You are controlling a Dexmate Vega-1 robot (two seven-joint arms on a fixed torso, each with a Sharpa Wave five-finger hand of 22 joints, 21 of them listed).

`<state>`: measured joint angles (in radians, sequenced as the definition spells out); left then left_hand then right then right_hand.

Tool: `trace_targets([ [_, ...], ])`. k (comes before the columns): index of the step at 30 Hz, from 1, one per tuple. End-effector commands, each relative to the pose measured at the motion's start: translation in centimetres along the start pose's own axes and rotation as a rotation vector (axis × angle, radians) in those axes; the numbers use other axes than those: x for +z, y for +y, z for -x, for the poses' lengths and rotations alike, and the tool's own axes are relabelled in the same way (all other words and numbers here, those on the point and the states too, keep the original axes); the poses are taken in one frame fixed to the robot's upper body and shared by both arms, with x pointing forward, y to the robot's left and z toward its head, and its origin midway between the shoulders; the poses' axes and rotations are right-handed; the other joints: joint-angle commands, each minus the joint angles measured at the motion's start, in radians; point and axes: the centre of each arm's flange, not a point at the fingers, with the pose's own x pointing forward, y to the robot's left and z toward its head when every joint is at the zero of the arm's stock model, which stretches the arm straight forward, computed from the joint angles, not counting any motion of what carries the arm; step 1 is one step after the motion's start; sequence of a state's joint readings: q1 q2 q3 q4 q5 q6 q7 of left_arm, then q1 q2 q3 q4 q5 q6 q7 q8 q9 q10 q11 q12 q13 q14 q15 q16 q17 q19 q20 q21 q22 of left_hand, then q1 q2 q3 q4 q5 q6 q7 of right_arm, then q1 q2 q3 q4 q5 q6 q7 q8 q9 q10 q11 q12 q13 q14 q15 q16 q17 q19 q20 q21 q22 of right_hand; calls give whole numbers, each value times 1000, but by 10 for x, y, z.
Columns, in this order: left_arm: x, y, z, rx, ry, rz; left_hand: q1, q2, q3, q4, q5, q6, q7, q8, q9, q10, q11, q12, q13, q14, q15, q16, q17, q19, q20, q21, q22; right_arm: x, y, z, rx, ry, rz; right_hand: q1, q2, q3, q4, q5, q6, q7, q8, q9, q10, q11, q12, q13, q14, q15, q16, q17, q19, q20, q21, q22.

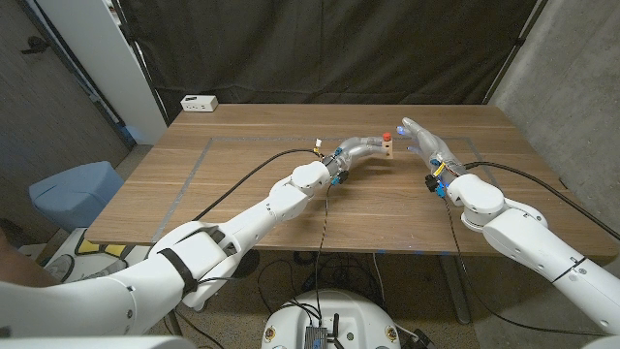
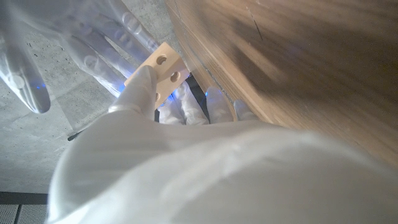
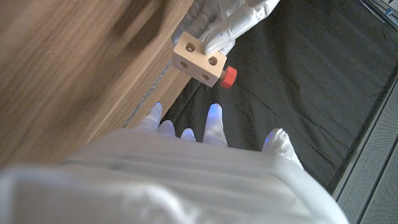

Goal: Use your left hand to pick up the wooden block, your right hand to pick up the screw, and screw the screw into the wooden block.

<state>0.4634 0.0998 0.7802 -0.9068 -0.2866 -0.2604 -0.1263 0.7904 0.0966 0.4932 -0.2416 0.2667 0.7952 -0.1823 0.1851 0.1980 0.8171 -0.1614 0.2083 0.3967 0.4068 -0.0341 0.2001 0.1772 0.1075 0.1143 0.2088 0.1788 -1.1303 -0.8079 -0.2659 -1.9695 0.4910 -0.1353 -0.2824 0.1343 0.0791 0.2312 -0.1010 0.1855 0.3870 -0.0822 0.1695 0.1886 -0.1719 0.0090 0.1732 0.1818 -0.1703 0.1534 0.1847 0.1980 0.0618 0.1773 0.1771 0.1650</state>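
My left hand [image 1: 360, 151] holds the small wooden block [image 1: 387, 148] a little above the table's far middle. The red-headed screw [image 1: 387, 136] stands in the block's top face. In the right wrist view the left hand's fingers [image 3: 225, 23] grip the block [image 3: 198, 60], and the screw's red head [image 3: 229, 76] sticks out of one face. My right hand [image 1: 422, 142] hovers just right of the block with its fingers spread and nothing in them; its fingertips [image 3: 213, 117] are a short way from the screw. The left wrist view shows the block [image 2: 161, 70] and, beyond it, the blurred right hand [image 2: 93, 43].
The wooden table [image 1: 242, 184] runs wide around both arms. A white power strip [image 1: 199, 103] lies at its far left corner. A blue bin [image 1: 73, 189] stands off the table's left side. Black curtains hang behind the table.
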Motion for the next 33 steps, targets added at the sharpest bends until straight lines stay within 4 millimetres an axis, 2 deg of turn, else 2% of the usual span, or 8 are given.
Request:
trace_targets([
  [1, 1, -3, 1, -2, -1, -2, -60, 75, 92, 87, 5, 86, 77, 10, 1, 9, 0, 8, 4, 1, 4, 4, 2, 6, -1, 2, 6, 2, 1, -2, 50, 8, 17, -11, -1, 2, 6, 6, -1, 1, 4, 4, -85, 6, 0, 2, -94, 5, -3, 2, -9, 4, -1, 6],
  [33, 1, -5, 2, -12, 3, -5, -60, 74, 93, 87, 5, 87, 75, 10, 1, 9, 0, 8, 4, 2, 4, 4, 2, 6, 0, 2, 6, 11, 3, -3, 111, 21, 69, -26, 3, 1, 14, 12, 70, 25, 36, 3, -76, 10, 16, 1, -102, -2, 5, 1, -25, 6, 6, 6],
])
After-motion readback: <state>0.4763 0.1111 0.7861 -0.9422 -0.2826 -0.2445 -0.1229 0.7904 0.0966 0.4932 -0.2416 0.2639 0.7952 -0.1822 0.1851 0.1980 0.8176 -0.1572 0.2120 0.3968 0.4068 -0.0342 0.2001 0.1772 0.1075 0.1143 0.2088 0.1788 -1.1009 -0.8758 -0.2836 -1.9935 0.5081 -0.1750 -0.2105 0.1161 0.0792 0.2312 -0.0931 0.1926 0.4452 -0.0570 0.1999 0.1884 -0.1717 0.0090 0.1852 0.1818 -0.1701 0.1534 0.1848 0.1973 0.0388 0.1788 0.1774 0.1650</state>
